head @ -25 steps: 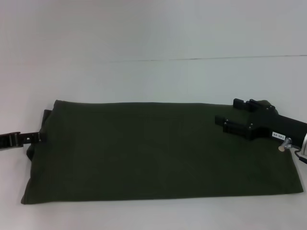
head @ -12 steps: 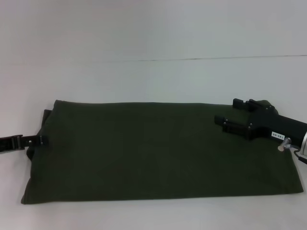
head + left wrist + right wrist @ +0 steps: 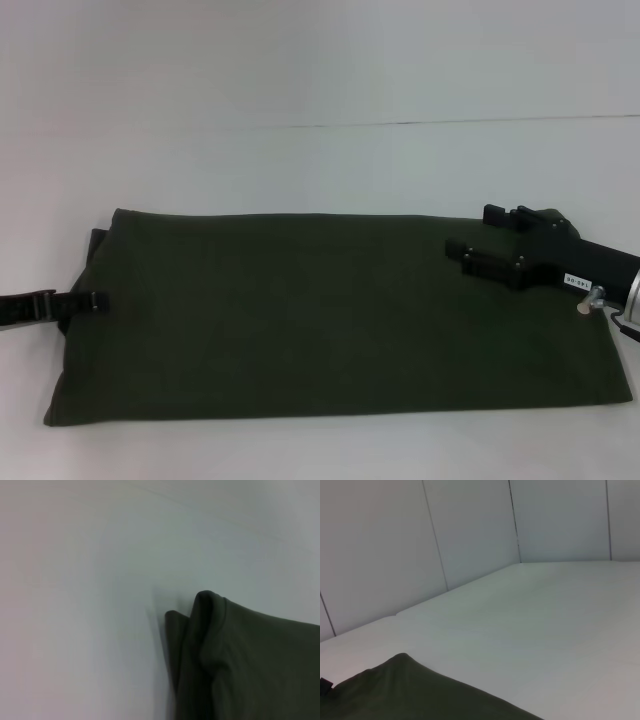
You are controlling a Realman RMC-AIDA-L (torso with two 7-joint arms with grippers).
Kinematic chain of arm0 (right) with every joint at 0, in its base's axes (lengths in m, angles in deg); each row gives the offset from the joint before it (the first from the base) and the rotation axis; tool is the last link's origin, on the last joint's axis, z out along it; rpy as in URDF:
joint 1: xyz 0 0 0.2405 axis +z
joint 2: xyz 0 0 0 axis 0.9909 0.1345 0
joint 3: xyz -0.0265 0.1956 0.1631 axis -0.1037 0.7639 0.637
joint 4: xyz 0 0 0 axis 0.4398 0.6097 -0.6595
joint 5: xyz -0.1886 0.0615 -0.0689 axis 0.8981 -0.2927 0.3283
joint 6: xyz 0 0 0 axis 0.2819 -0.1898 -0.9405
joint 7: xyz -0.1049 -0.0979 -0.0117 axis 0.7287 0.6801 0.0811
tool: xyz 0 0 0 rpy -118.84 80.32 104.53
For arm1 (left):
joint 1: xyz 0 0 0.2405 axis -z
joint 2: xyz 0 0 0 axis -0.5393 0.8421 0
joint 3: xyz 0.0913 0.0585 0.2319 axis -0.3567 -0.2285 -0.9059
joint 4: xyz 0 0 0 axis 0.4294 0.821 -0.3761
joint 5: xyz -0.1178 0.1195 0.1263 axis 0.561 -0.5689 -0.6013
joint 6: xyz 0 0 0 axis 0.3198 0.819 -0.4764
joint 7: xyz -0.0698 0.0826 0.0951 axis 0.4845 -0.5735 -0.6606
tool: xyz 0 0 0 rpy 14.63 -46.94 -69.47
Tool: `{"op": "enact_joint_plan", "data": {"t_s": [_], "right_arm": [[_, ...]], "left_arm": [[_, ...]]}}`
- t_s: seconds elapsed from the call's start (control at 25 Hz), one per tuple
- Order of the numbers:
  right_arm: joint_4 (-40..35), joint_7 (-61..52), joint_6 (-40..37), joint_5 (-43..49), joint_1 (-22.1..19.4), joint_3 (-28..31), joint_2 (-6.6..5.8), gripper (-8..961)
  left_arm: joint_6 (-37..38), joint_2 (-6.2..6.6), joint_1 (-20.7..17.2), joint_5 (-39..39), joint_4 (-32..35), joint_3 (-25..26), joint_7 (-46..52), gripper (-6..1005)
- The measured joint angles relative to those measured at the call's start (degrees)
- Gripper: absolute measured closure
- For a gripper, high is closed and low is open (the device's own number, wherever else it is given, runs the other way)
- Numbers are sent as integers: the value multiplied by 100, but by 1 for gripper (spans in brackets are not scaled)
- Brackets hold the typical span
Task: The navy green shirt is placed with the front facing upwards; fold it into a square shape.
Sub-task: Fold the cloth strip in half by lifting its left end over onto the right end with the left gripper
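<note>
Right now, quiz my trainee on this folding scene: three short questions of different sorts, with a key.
1. True or false: the navy green shirt lies as a long band across the white table.
2. Which pincer is over the shirt's far right corner? A) left B) right
3. Fill in: the left pincer is at the shirt's ____ edge.

Key: 1 true. 2 B, the right pincer. 3 left.

One shirt (image 3: pixel 330 315), two grippers (image 3: pixel 95 301) (image 3: pixel 480 240)
</note>
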Motion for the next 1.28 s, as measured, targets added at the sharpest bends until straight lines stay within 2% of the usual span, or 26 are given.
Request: {"op": "enact_joint_plan", "data": {"t_s": [0.52, 0.96, 1.28], "right_arm": [[-18, -5, 0, 0, -3, -17, 0, 67], [-5, -5, 0, 0, -24, -24, 0, 68], [5, -5, -21, 0, -26, -32, 0, 67]], "left_arm": [[93, 12, 99, 1, -140, -17, -1, 137], [21, 53, 35, -45, -6, 33, 14, 149], [-59, 39, 42, -159, -25, 4, 41, 158]]}}
